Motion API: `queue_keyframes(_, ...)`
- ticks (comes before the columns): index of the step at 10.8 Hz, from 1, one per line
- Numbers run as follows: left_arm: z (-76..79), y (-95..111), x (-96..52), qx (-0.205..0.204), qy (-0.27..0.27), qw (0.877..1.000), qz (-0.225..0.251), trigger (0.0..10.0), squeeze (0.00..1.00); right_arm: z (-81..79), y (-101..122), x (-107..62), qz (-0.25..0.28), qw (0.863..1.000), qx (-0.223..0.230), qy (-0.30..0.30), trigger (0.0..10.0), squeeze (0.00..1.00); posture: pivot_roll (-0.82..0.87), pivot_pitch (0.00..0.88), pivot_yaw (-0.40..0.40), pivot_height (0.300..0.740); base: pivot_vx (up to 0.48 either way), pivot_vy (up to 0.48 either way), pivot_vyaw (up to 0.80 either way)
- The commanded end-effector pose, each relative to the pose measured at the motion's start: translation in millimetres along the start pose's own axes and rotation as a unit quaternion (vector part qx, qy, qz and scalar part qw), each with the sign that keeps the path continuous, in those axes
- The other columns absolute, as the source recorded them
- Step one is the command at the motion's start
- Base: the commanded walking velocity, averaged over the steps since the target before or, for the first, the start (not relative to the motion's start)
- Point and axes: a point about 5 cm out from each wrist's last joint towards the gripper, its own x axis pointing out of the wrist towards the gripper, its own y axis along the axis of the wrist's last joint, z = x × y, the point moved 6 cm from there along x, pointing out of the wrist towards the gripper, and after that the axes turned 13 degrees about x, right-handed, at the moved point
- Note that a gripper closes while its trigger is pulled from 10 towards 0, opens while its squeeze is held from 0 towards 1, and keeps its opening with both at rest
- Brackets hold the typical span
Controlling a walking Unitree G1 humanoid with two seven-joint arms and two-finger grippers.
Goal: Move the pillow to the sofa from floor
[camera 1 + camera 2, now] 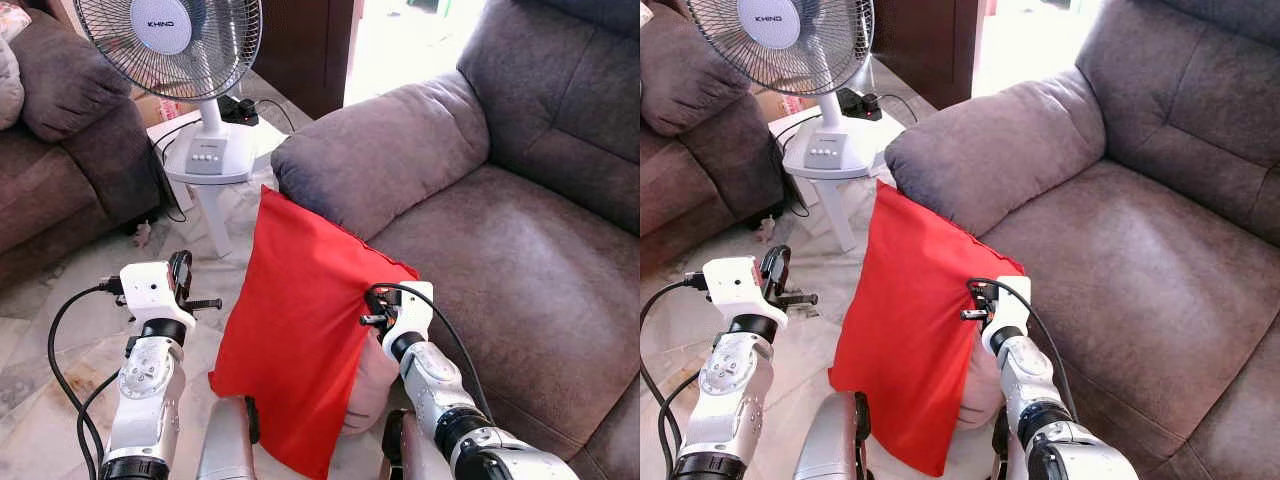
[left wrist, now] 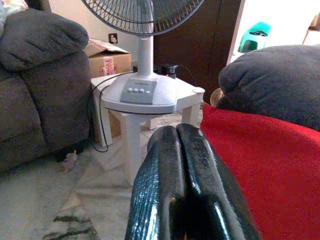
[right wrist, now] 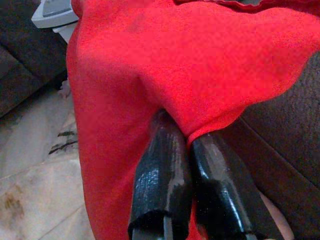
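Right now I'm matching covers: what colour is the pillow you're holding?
Plain red pillow, pinched by the right gripper; clearest in the left eye view.

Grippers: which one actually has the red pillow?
The right gripper, its fingers pinched on a fold of the red pillow by the sofa. The left gripper is shut on nothing, beside it.

Floor (image 1: 60,330) w/ fan stand (image 1: 205,170), sofa (image 1: 520,250)

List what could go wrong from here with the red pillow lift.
The right gripper pinches only a fold of the red pillow near its edge, so the fabric could slip free. The pillow hangs against the sofa armrest and may snag on the way over. The fan stands close behind; a wide swing might hit it.
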Motion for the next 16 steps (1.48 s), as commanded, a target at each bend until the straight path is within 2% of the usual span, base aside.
queue_keyframes(1,-1.2,-1.2,1.1,0.012,-0.002,1.000,-0.001,10.0,0.00,-4.0,29.4,4.4,0.052,0.999,-0.013,0.008,10.0,0.00,0.16,0.128,-0.030,0.599,0.000,0.000,0.00)
queue_keyframes(9,-4.7,4.9,4.4,0.016,-0.004,1.000,0.008,10.0,0.00,-3.6,30.2,3.7,0.058,0.998,-0.010,0.007,10.0,0.00,0.17,0.136,-0.022,0.740,0.000,0.000,0.00)
queue_keyframes(16,-5.0,10.3,5.9,0.024,-0.016,0.999,0.016,10.0,0.00,-8.3,33.7,6.0,0.063,0.998,0.000,0.012,10.0,0.00,0.18,0.117,-0.005,0.740,0.000,0.000,0.00)
